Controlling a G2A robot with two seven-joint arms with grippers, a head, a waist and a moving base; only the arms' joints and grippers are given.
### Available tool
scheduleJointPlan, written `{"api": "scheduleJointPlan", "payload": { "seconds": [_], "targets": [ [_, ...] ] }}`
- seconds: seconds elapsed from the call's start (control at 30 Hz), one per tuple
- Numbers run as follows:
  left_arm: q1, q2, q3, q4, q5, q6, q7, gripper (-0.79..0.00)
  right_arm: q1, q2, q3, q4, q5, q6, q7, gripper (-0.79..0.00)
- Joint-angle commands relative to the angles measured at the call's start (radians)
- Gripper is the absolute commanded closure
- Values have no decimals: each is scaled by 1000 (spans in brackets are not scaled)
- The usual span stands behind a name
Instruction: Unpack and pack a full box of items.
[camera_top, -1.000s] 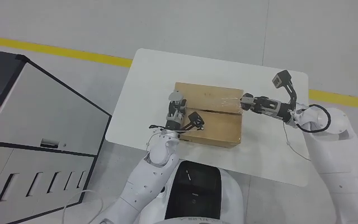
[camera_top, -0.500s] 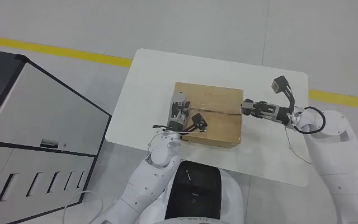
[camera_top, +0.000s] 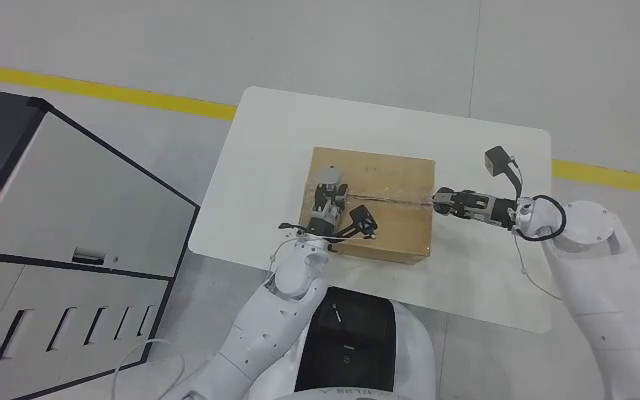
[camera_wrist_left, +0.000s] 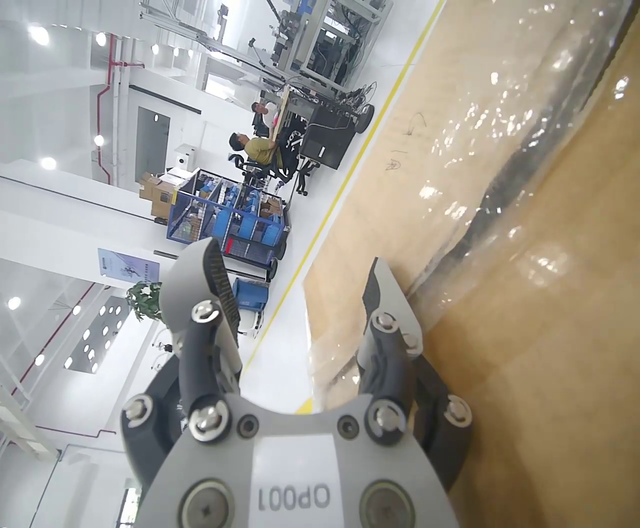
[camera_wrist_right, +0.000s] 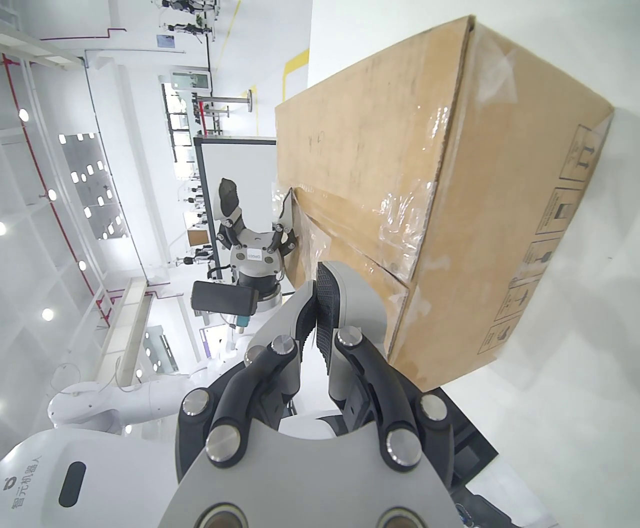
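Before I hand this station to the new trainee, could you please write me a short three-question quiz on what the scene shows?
1. True or false: the cardboard box on the white table has its top flaps standing open.
2. The left gripper and the right gripper sit at opposite ends of the box's top seam. Whose jaws are shut? A) left B) right C) both
3. Fill in: the seam is covered with clear ____.
Key: 1 false, the flaps are closed; 2 B, the left jaws are open; 3 tape.
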Motion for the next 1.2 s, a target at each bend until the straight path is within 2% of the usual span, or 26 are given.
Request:
{"api": "scheduleJointPlan", "payload": {
  "seconds": [0.0,0.33,0.37,0.4,0.43,0.5,0.57,0.6,0.63,0.7,0.73,1.17],
  "targets": [
    [-1,-2,7,2,-2,0,1,-570,3,0,-8,2,-14,-2,-5,0],
    [17,-6,36,-21,-1,-24,3,-557,25,-5,-41,20,-17,-2,-7,0],
    [17,-6,37,-21,-2,-26,3,-557,27,-5,-42,23,-17,-2,-6,-231],
    [16,-6,39,-19,-4,-28,5,-557,28,-5,-44,25,-14,-3,-6,-354],
    [13,-7,41,-17,-6,-28,7,-560,29,-6,-45,27,-13,-3,-5,-385],
    [5,-10,47,-11,-11,-29,9,-557,30,-6,-46,29,-8,-3,-6,-508],
    [-4,-13,56,-4,-17,-28,12,-554,30,-5,-45,32,-7,-3,-9,-499],
    [-9,-14,62,2,-18,-29,13,-554,29,-5,-44,34,-4,-4,-9,-520],
    [-15,-16,67,8,-20,-30,12,-548,28,-5,-42,35,-3,-5,-8,-573],
    [-27,-20,79,23,-27,-31,17,-545,25,-4,-38,38,2,-5,-9,-760],
    [-33,-23,86,29,-29,-33,19,-542,23,-3,-34,39,6,-6,-10,-785],
    [-98,-50,156,87,-57,-40,33,-551,-43,13,85,22,114,-27,-49,-785]
  ]
}}
